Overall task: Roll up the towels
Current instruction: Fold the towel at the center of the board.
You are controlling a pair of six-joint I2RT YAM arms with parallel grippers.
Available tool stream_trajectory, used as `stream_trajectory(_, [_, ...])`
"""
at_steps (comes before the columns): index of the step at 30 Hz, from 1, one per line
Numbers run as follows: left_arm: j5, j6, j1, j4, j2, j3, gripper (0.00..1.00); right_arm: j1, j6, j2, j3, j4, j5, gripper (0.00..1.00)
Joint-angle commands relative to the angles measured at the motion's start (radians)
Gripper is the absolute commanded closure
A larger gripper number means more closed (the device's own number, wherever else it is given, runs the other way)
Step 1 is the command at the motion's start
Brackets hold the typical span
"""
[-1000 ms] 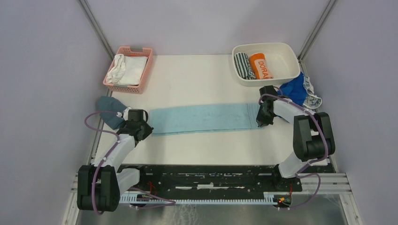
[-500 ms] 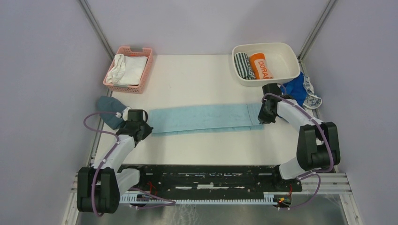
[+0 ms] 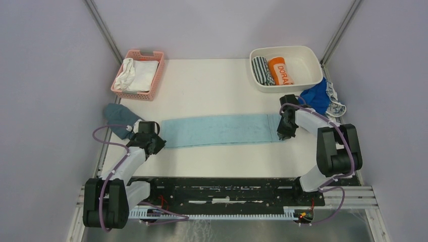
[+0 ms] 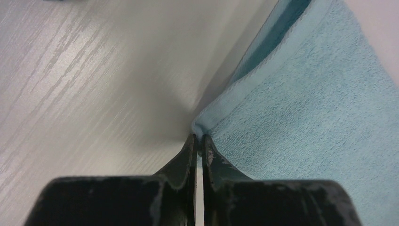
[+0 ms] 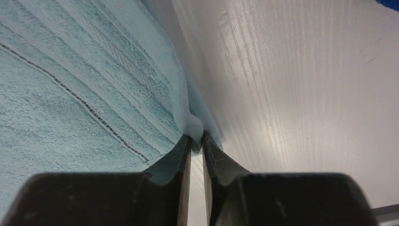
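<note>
Light blue towel (image 3: pixel 217 130) lies flat as a long strip on the table (image 3: pixel 212 85), in front of the white tub (image 3: pixel 285 49) and stretching away to its left. From above, you have your right gripper (image 3: pixel 280 132) at the strip's end just in front of the tub. Your left gripper (image 3: pixel 160 143) is at the other end, far left of the tub. The royal blue towel (image 3: pixel 315 97) is bunched just right of the tub's near corner. The whitish patterned towel (image 3: pixel 335 103) touches it on the side away from the tub.

In your left wrist view, the left gripper (image 4: pixel 198 139) is clamped on a corner of the light blue towel (image 4: pixel 306 117), its jaws nearly touching with a pinch of cloth between them.

In your right wrist view, the right gripper (image 5: pixel 196 139) likewise pinches the hem of the light blue towel (image 5: pixel 70 94), the cloth puckered at its tips.
</note>
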Motion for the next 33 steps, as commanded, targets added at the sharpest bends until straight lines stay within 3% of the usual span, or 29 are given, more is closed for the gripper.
stream_trajectory(1, [-0.029, -0.029, 0.008, -0.021, -0.028, 0.020, 0.83, -0.006, -0.004, -0.071, -0.007, -0.011, 0.029, 0.75])
stream_trajectory(6, [-0.049, -0.009, 0.007, -0.087, -0.093, 0.058, 0.64, -0.006, -0.025, -0.191, 0.009, -0.067, 0.033, 0.62])
stream_trajectory(9, [-0.046, 0.026, 0.007, -0.106, -0.127, 0.106, 0.59, -0.006, -0.052, -0.240, 0.013, -0.066, 0.025, 0.55])
stream_trajectory(16, [0.081, 0.151, -0.012, -0.016, -0.024, 0.252, 0.44, -0.006, -0.095, -0.212, 0.005, -0.010, 0.017, 0.54])
stream_trajectory(21, [0.160, 0.221, -0.029, 0.003, 0.212, 0.385, 0.43, -0.006, -0.109, -0.198, 0.018, 0.059, -0.069, 0.55])
stream_trajectory(26, [0.184, 0.259, -0.028, 0.011, 0.353, 0.483, 0.43, -0.006, -0.108, -0.161, 0.079, 0.111, -0.142, 0.55])
stream_trajectory(33, [0.181, 0.293, -0.028, -0.006, 0.507, 0.571, 0.49, -0.008, -0.066, -0.024, 0.176, 0.256, -0.104, 0.57])
